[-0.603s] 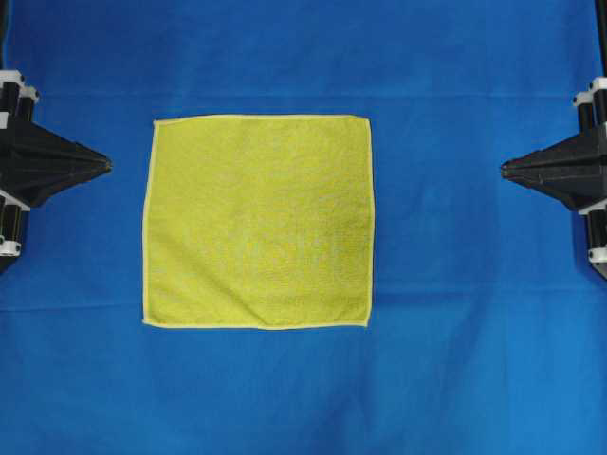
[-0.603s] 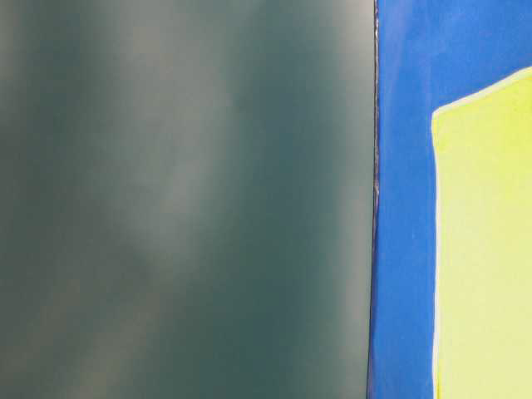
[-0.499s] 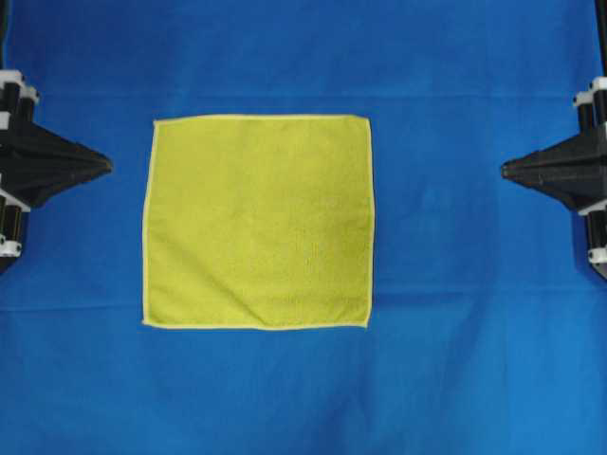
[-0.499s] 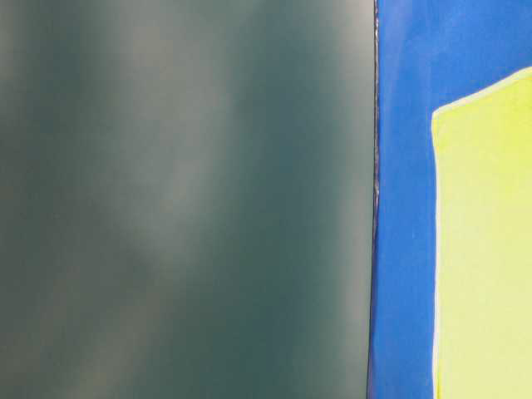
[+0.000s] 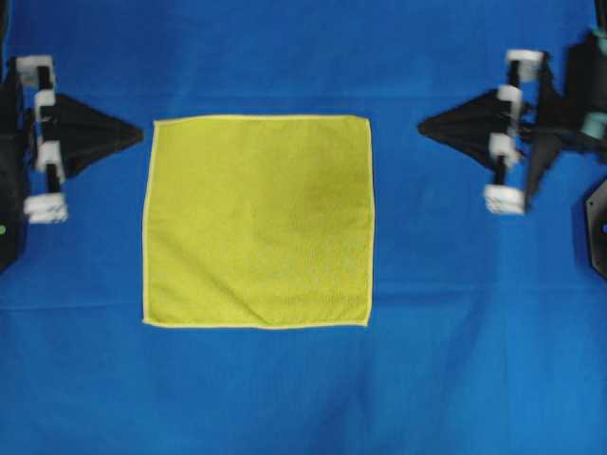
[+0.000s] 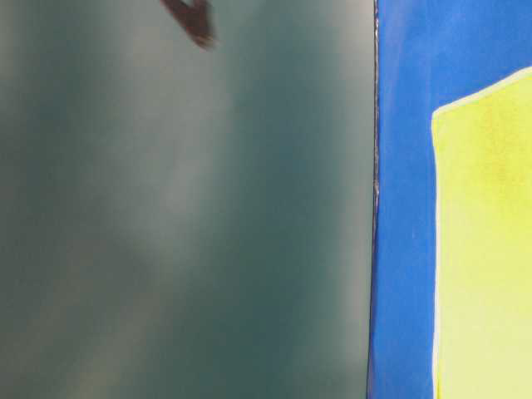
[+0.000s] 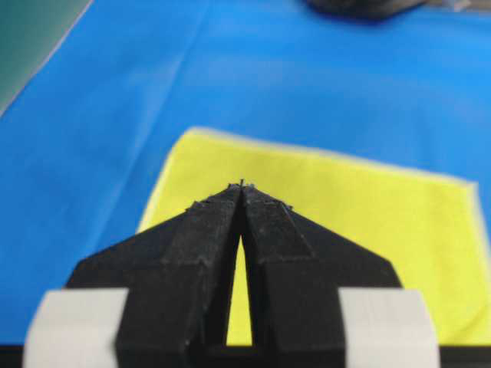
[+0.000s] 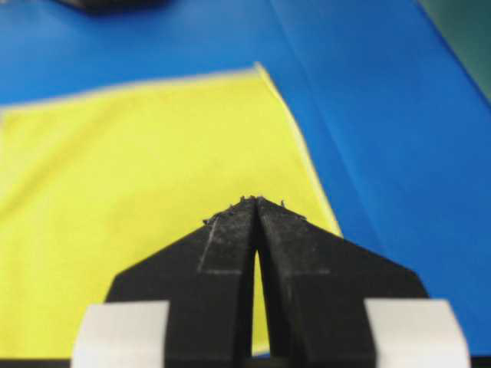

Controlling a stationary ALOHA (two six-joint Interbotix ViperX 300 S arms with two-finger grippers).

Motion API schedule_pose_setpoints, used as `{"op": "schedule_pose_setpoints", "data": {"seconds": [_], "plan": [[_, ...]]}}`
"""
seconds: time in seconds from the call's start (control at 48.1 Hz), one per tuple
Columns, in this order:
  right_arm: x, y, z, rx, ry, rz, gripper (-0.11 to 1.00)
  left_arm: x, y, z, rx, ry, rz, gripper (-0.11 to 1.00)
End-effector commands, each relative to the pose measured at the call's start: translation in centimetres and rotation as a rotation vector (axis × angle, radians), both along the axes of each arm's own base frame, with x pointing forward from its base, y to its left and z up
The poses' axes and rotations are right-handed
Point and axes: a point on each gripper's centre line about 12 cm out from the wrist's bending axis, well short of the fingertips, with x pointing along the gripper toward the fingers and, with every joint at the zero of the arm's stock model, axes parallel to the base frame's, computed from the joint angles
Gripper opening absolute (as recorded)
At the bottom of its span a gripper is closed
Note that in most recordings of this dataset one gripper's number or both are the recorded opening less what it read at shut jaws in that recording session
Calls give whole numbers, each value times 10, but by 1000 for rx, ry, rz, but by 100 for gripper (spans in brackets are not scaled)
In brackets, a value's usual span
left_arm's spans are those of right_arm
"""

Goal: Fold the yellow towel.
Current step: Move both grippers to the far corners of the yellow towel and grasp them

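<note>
The yellow towel (image 5: 258, 221) lies flat and square on the blue cloth. It also shows in the table-level view (image 6: 486, 249), the left wrist view (image 7: 360, 230) and the right wrist view (image 8: 138, 192). My left gripper (image 5: 140, 134) is shut and empty, its tip just off the towel's far left corner; its tips meet in the left wrist view (image 7: 242, 185). My right gripper (image 5: 420, 124) is shut and empty, a short way to the right of the towel's far right corner; its tips meet in the right wrist view (image 8: 256, 200). Both hover above the cloth.
A large blue cloth (image 5: 455, 360) covers most of the table. In the table-level view its edge (image 6: 376, 199) borders a blurred grey-green area, where a dark gripper tip (image 6: 193, 21) shows at the top.
Both grippers have moved inward toward the towel's far corners, the right one farther. The towel has not moved.
</note>
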Motion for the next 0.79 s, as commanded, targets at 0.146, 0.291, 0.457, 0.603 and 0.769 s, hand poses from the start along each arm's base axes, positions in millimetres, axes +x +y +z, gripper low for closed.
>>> {"op": "schedule_pose_setpoints", "data": {"seconds": [0.146,0.291,0.457,0.603,0.769], "plan": [[35,-39,-26,35,162,-89,25,14,25,-27,-28,101,89,37],[54,-61,-56,51,280,-119,60,15,41,-55,-50,169,151,78],[66,-78,-87,71,364,-139,56,15,53,-90,-72,234,199,81],[71,-90,-107,88,409,-160,56,17,63,-112,-90,281,228,81],[77,-93,-123,99,443,-159,56,18,72,-130,-110,332,258,81]]}}
